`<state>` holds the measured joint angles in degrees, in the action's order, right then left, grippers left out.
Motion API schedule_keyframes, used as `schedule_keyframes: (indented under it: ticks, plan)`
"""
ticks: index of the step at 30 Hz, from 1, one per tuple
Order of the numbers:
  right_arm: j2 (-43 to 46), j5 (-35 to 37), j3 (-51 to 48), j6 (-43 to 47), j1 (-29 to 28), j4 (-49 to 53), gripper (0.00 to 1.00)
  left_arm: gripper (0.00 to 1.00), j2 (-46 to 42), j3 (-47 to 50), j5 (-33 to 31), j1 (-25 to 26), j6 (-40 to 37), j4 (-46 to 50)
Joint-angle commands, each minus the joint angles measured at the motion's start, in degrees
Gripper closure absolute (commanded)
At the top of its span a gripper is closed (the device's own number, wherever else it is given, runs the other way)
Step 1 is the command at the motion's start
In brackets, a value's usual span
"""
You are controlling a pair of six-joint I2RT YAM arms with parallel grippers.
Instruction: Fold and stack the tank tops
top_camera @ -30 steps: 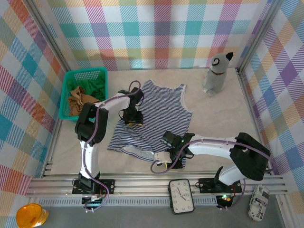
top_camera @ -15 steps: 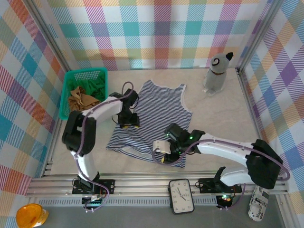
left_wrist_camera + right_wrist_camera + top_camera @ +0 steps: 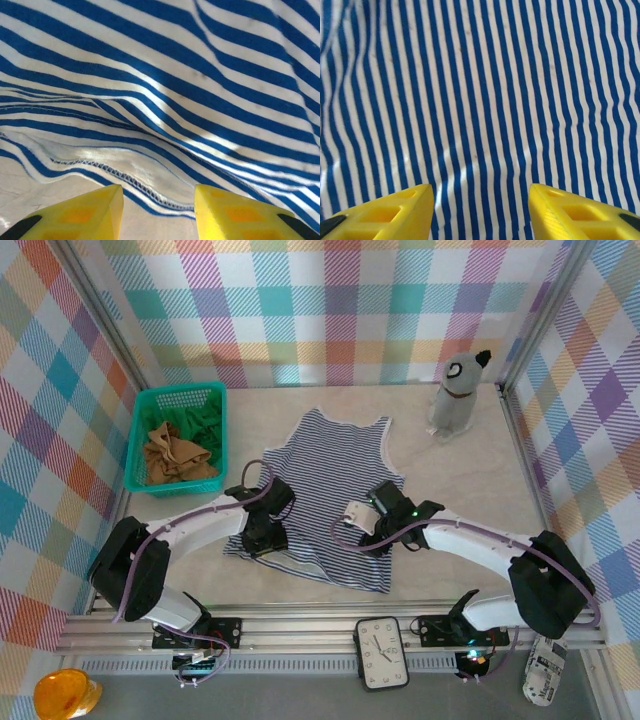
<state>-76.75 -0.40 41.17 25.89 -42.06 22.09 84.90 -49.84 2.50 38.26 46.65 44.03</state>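
The navy-and-white striped tank top lies spread flat on the table, neck towards the back. My left gripper hovers at its lower-left hem, jaws open. In the left wrist view the stitched hem lies between the yellow fingers of the gripper, ungripped. My right gripper is over the middle-right of the top, open. The right wrist view has striped cloth flat below the gripper. The tan-brown top and the green top lie bunched in the basket.
The teal mesh basket stands at the back left. A grey-and-white toy dog sits at the back right. A clock lies on the front rail. Bare table shows right of the striped top.
The left gripper moved from the top's left edge down to its lower-left hem. The right gripper opened, let go of the lower hem and moved up over the middle.
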Motion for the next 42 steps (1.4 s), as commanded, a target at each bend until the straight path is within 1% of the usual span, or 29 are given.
schedule_keyframes:
  ticks: [1, 4, 6, 11, 18, 20, 22, 25, 30, 37, 42]
  plan:
    - [-0.26, 1.11, -0.85, -1.92, 0.58, 0.63, 0.46, 0.58, -0.16, 1.59, -1.3, 0.67, 6.17, -5.11]
    - [-0.46, 1.03, -1.23, -2.77, 0.67, 0.57, 0.46, 0.59, 0.32, 1.94, -2.05, 0.77, 6.7, -5.8]
    - [-0.91, 0.89, -1.33, -2.95, 0.67, 0.37, 0.46, 0.61, 0.83, 1.95, -2.45, 0.74, 6.54, -5.71]
    - [-2.64, 0.33, -0.65, -2.53, 0.72, 0.17, 0.46, 0.7, 1.44, 2.28, -2.58, 0.85, 6.51, -6.06]
    - [-3.7, 0.23, -0.21, -2.54, 0.67, -0.18, 0.46, 0.72, 0.62, 4.24, -1.94, 0.96, 6.39, -4.89]
    - [-4.1, 0.01, -0.12, -2.78, 0.67, -0.39, 0.46, 0.76, 0.62, 5.16, -1.72, 1.03, 6.52, -5.73]
    - [-4.41, -0.35, -0.01, -2.86, 0.65, -0.46, 0.46, 0.84, 0.75, 5.08, -2.0, 1.02, 6.61, -5.79]
    - [-4.96, -0.32, 0.2, -2.97, 0.67, -0.55, 0.45, 0.92, 0.03, 3.99, -3.13, 1.03, 6.34, -3.75]
    - [-5.72, -0.17, 0.4, -3.08, 0.65, -1.48, 0.43, 0.99, -2.28, 3.02, -3.66, 1.05, 5.45, 0.58]
    - [-8.7, 0.49, 1.49, -3.17, 0.76, -0.91, 0.43, 1.0, -7.56, 5.48, -2.45, 1.79, 5.9, 4.01]
    - [-9.49, 0.14, 2.33, -2.4, 0.76, 0.19, 0.43, 1.0, -6.77, 9.14, -1.56, 1.76, 6.16, 2.73]
